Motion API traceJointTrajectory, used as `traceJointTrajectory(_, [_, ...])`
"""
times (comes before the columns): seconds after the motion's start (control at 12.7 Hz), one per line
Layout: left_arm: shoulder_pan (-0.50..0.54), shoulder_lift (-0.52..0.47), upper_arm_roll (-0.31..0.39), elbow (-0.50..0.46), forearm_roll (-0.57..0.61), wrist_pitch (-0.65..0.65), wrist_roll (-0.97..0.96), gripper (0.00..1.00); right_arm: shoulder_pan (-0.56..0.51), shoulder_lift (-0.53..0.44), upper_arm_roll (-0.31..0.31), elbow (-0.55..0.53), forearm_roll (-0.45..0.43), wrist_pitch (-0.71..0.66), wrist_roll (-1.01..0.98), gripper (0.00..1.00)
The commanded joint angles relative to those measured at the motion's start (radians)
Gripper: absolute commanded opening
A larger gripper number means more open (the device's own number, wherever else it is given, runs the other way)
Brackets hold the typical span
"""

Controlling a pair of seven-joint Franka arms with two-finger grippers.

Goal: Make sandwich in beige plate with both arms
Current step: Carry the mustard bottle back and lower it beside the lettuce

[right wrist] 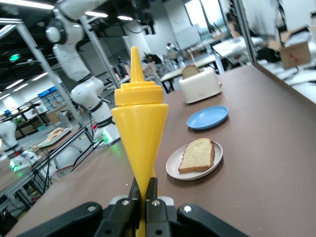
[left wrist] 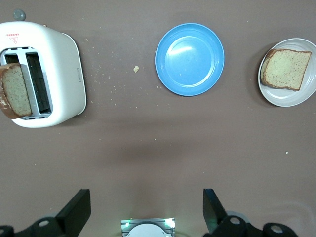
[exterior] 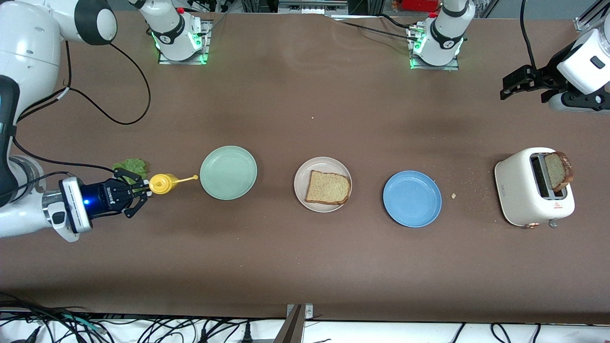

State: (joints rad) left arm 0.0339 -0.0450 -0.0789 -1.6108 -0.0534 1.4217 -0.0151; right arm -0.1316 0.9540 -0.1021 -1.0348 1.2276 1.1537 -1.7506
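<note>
Beige plate (exterior: 300,190) holds one bread slice (exterior: 327,188); lettuce (exterior: 131,166) and the toaster's slice (exterior: 557,170) remain. Right gripper (exterior: 143,190) clamps the yellow sauce bottle (exterior: 164,183); left gripper (exterior: 507,88) waits, jaws apart.

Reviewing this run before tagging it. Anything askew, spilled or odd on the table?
Crumbs lie scattered between the blue plate and the toaster. A bread slice leans askew out of the toaster's slot. The right gripper is shut on a yellow squeeze bottle.

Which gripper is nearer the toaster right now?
Left. The left gripper hangs open above the table near the toaster; the right gripper holds the yellow bottle beside the lettuce.
</note>
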Motion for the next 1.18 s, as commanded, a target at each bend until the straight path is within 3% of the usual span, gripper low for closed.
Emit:
traceJointTrajectory(0.0, [0.003, 0.002, -0.004, 0.014, 0.015, -0.003, -0.005, 1.00, -0.054, 0.080, 0.015, -0.017, 0.030, -0.078, -0.195, 0.01])
traceJointTrajectory(0.31, [0.003, 0.002, -0.004, 0.014, 0.015, -0.003, -0.005, 1.00, -0.095, 0.173, 0.013, -0.077, 0.010, -0.094, -0.433, 0.01])
traceJointTrajectory(1.1, [0.003, 0.002, -0.002, 0.014, 0.015, -0.003, -0.005, 1.00, -0.123, 0.296, -0.024, -0.071, -0.060, -0.055, -0.608, 0.02])
